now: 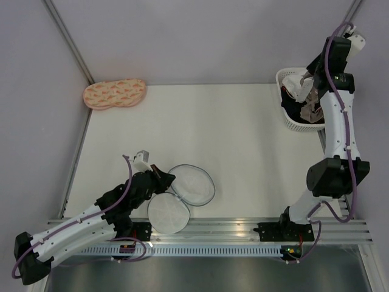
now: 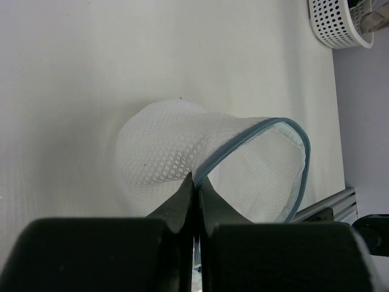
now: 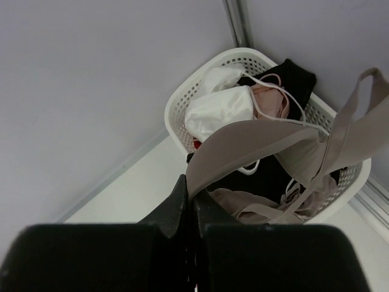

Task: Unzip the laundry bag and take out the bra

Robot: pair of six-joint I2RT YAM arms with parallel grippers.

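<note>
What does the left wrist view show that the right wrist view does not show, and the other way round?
Only the left wrist view: the open laundry bag, with its blue-grey rim pinched by the left gripper.
Only the right wrist view: the taupe bra, held by the right gripper, and a white garment.
Both: the white basket and the table.

The left arm (image 1: 91, 216) lies low, stretched from the near left corner along the near edge. The left gripper (image 2: 194, 181) is pinched tight on the bag's (image 2: 182, 152) rim. The right arm (image 1: 337, 131) stands tall, reaching to the far right corner. The right gripper (image 3: 189, 187) is clamped on the bra's (image 3: 255, 143) edge.
</note>
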